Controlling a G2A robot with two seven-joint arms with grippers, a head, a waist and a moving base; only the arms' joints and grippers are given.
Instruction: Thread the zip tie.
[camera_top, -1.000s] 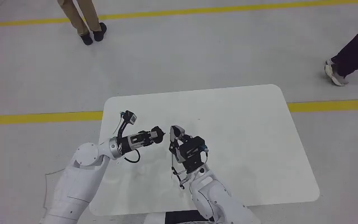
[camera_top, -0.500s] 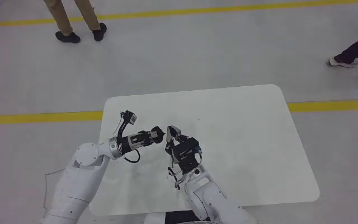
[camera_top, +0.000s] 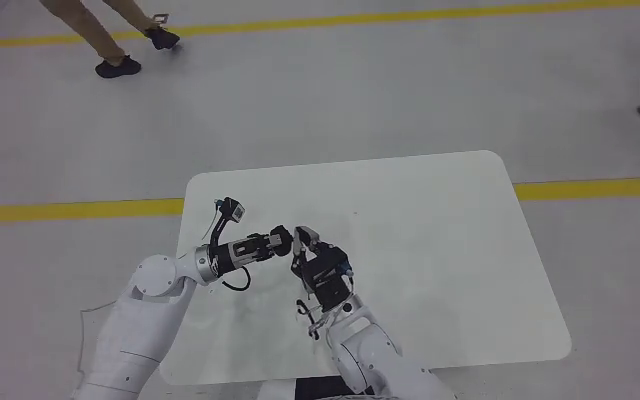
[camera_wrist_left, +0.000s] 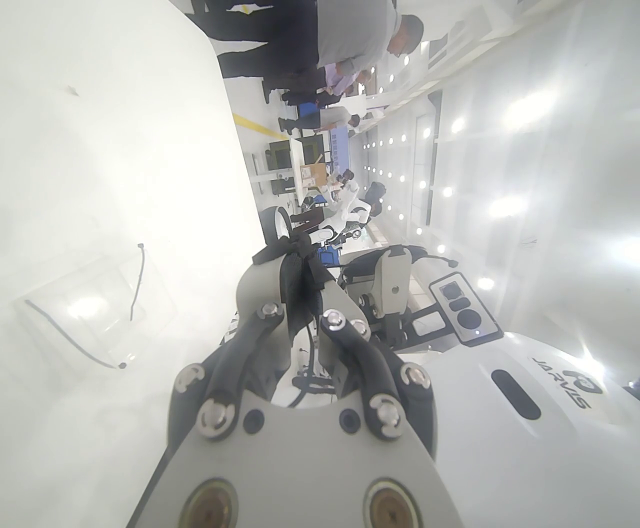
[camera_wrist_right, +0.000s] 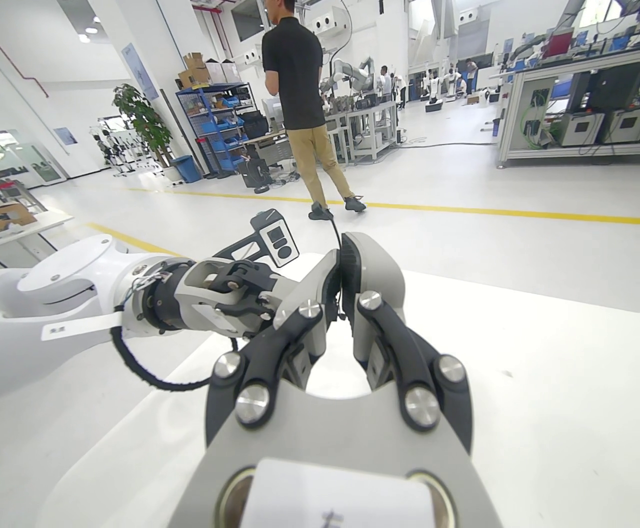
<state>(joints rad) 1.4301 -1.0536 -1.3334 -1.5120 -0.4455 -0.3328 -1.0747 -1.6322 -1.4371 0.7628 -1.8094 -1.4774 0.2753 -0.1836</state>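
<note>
1. The right claw (camera_wrist_right: 342, 260) is clenched on the zip tie (camera_wrist_right: 336, 231). Its two pale, smooth fingers press ribbed black rubber pads (camera_wrist_right: 350, 272) together. The tie is a thin, bendy black plastic strip that sticks out past the fingertips in a gentle curve.
2. A short black bit also shows in the slot between those fingers, on the wrist side of the grip.
3. The left claw (camera_wrist_left: 300, 265) is clenched too, with its ribbed black pads pressed flat against each other. A ragged black scrap juts from its tips, and I cannot tell whether that is part of the tie.
4. The two claws meet tip to tip, just beside each other, above the white table (camera_top: 450, 250). The table is a smooth matt slab with rounded corners.
5. On the table near the left claw lies a flat sheet of clear, shiny film (camera_wrist_left: 90, 295). Two more thin black strips rest on it:
   - a short tie (camera_wrist_left: 137, 280), nearly straight, with a small square head;
   - a long tie (camera_wrist_left: 65, 334), curved, ending in a small head.
</note>
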